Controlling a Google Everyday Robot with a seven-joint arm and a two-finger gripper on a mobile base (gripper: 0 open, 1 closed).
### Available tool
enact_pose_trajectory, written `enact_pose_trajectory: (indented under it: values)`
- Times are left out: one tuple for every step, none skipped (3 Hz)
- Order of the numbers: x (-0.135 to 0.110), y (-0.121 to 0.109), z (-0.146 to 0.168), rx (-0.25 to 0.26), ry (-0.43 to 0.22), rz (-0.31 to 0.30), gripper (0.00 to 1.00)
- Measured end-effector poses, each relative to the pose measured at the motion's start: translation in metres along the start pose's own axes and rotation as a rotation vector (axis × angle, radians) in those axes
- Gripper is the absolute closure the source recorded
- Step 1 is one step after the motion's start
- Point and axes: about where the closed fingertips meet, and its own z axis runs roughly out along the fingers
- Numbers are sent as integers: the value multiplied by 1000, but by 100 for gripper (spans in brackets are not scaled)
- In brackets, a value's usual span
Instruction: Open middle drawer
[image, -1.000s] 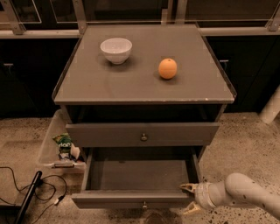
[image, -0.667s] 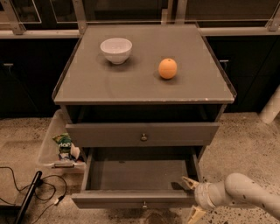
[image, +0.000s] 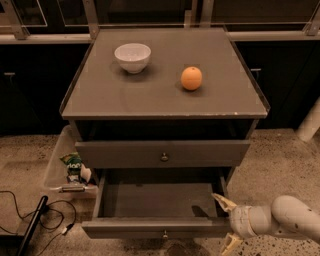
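Open drawer lies free inside; spread hand blocks one front corner

Dim, warm room lit from above: the grey cabinet top catches soft light, its recesses fall black. My pale gripper, fingers spread, glows bottom right.

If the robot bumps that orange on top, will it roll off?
It would probably roll: the orange is round and rests on the flat cabinet top. It looks firm, so it likely wouldn't squash. The pincer is far below, at the right front corner of the open drawer.
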Motion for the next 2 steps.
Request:
enact_pose_trajectory:
  values:
    - [-23,-11,-43,40,3,-57,0]
    - [-42,-31,-89,85,19,-112,0]
